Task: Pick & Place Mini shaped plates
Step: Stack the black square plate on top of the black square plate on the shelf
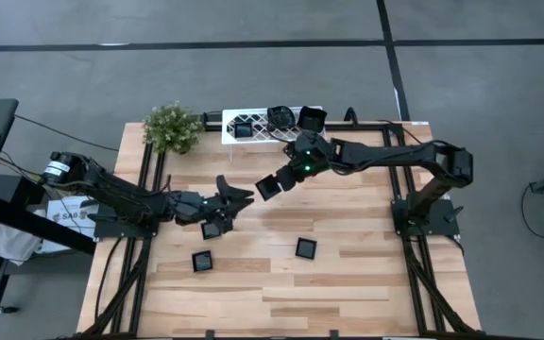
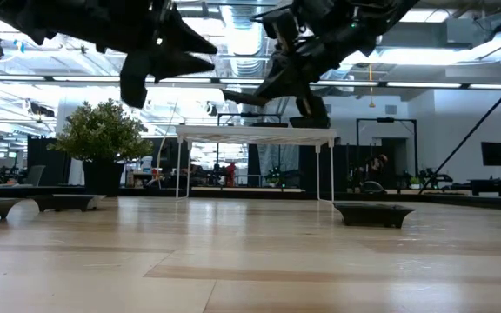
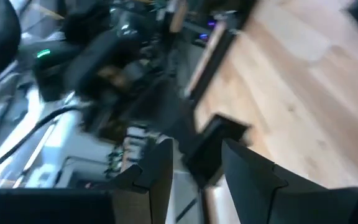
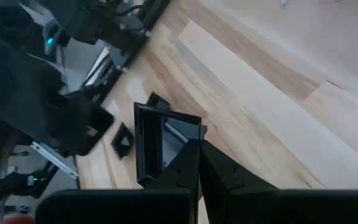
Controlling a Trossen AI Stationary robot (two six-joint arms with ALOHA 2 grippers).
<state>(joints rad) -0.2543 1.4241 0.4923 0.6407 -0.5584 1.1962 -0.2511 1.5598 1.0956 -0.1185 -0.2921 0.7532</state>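
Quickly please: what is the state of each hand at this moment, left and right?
Left hand: open, holding nothing, above the table.
Right hand: closed on a square black plate, lifted off the table.

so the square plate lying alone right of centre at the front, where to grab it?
Judging by its pose, take the square plate by one raised rim edge, coming straight down from above. It lies flat on the table, low and shallow in the low view, so a side approach offers little to pinch. Nothing crowds it; any edge should do.

"sab" on white box (image 1: pixel 62 214) left of table.
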